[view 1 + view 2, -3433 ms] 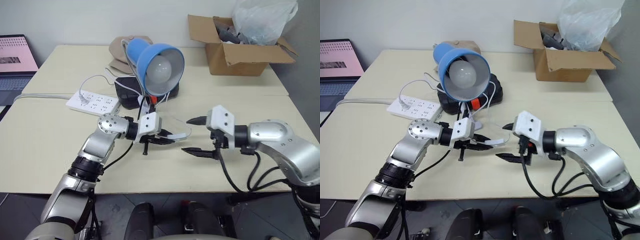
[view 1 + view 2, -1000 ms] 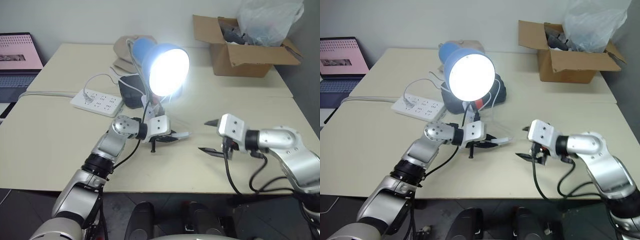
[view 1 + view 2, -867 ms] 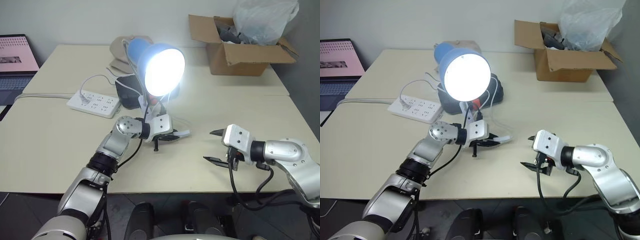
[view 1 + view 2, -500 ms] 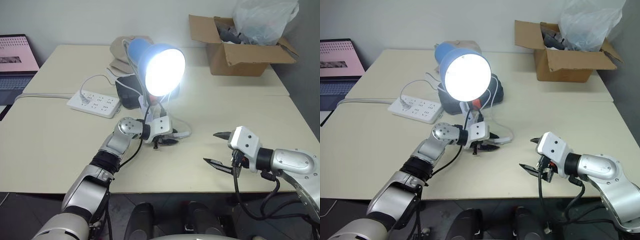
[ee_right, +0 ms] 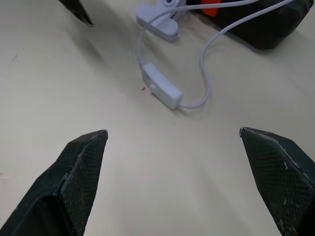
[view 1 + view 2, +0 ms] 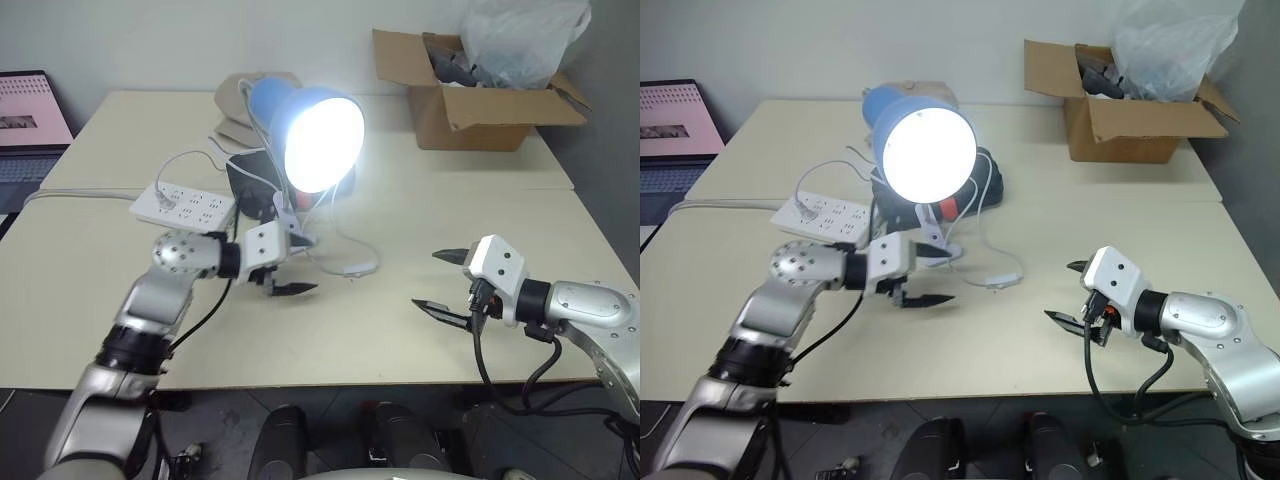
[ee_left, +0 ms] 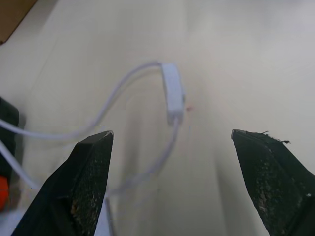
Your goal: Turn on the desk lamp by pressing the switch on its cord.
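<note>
The desk lamp (image 6: 290, 105) stands mid-table on its white clip base (image 5: 158, 24), its blue shade facing me and the bulb (image 6: 322, 145) glowing brightly. Its thin white cord (image 6: 330, 232) loops forward to the switch (image 6: 358, 268), a small white oblong lying flat on the table with nothing touching it. My left gripper (image 6: 298, 268) hovers open to the left of the switch (image 7: 173, 93), a short gap away. To the right of the switch (image 5: 160, 88), my right gripper (image 6: 427, 280) is open, also apart from it. Both grippers are empty.
A white power strip (image 6: 183, 203) lies at the left with its thick cable running off the table. A black object (image 6: 250, 178) and beige cloth (image 6: 235, 100) sit behind the lamp. A cardboard box (image 6: 470, 95) with a plastic bag stands back right; a laptop (image 6: 30, 120) is far left.
The lamp, dark in the oldest frames, is lit. My left gripper has opened off the switch and drawn back to the left; the switch now lies free. The right gripper stays open.
</note>
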